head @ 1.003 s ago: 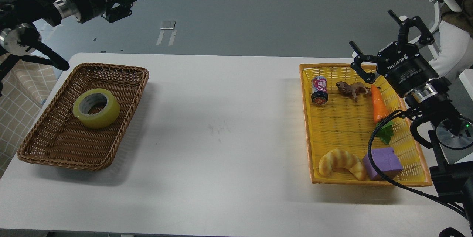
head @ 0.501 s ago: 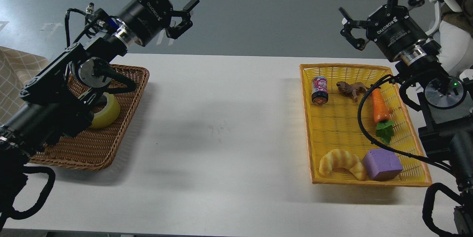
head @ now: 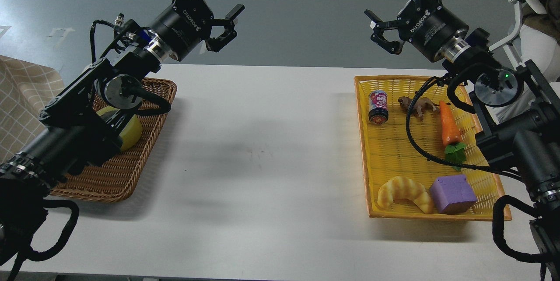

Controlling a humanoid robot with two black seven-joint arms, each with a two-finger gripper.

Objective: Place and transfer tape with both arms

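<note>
Altogether one tape [head: 131,132], two pincers.

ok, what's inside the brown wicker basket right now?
Only the tape shows in the brown wicker basket, and just a yellow sliver of it. The left arm covers the rest of the roll and much of the basket floor.

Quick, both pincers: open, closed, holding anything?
Left pincer: open, empty, raised beyond the table.
Right pincer: open, empty, raised too.
</note>
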